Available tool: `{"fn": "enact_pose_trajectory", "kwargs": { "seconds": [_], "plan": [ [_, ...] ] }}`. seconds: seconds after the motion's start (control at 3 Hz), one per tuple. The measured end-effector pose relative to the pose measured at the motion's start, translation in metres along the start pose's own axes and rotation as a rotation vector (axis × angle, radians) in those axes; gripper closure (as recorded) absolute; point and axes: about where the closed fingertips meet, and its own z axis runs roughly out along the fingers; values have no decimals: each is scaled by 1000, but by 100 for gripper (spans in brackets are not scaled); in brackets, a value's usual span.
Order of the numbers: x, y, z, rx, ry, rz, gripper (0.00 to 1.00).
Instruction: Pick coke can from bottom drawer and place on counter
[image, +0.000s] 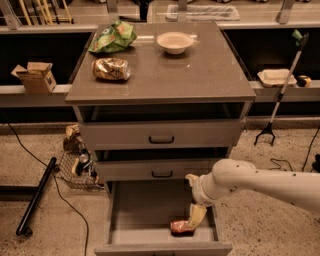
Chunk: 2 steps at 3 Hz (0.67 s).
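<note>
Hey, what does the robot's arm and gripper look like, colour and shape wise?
The arm is a thick, smooth white tube with a rounded, bulbous joint, no cables showing. Its gripper, down in the bottom drawer by the coke can, is a paler cream-yellow and tapers narrow.

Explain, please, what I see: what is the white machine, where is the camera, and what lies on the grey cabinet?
The white tube is a robot's arm, ending in a claw. One camera looks down at the front of the cabinet. On the counter lie a green chip bag, a gold snack bag and a pale bowl. The bottom drawer is open; the claw reaches down into it, right beside a red coke can on its floor. Whether the can is gripped, I cannot tell.
</note>
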Motion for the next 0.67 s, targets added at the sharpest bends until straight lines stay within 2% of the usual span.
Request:
{"fn": "enact_pose_trajectory", "kwargs": {
  "seconds": [0.33, 0.67],
  "plan": [
    [16, -15, 64, -6, -70, -1, 0],
    [25, 2, 95, -51, -90, 26, 0]
  ]
}}
